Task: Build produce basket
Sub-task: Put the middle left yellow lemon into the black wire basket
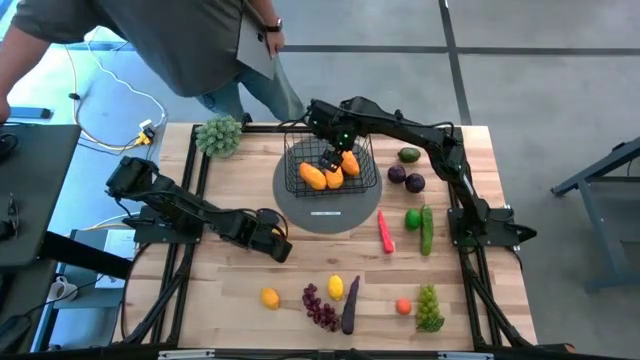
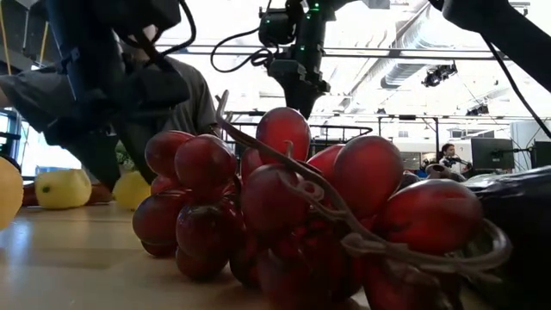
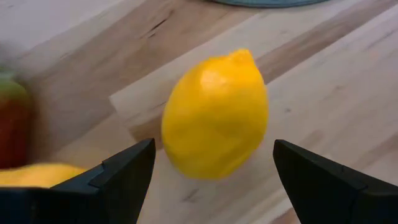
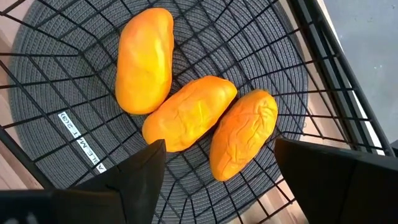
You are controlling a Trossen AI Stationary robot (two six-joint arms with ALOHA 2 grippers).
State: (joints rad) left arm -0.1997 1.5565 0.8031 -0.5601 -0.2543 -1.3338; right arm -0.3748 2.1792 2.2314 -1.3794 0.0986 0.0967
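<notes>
The black wire basket (image 1: 330, 165) stands on a round grey disc (image 1: 325, 205) at the table's far middle. Three orange mangoes (image 4: 189, 113) lie on its floor. My right gripper (image 4: 217, 180) hangs open above them, inside the basket's rim (image 1: 330, 157), touching nothing. My left gripper (image 1: 278, 248) is left of the disc, pointing steeply down and open. In the left wrist view a yellow lemon (image 3: 214, 115) lies on the wooden table between its fingertips (image 3: 214, 180), clear of both. My arm hides this lemon in the high view.
Loose produce lies along the near edge: two lemons (image 1: 270, 297) (image 1: 336, 287), purple grapes (image 1: 320, 305), an eggplant (image 1: 350, 305), green grapes (image 1: 429, 308). A cucumber (image 1: 427, 230) and red pepper (image 1: 386, 232) lie right of the disc. A leafy bunch (image 1: 218, 135) and a person (image 1: 200, 50) are at the far edge.
</notes>
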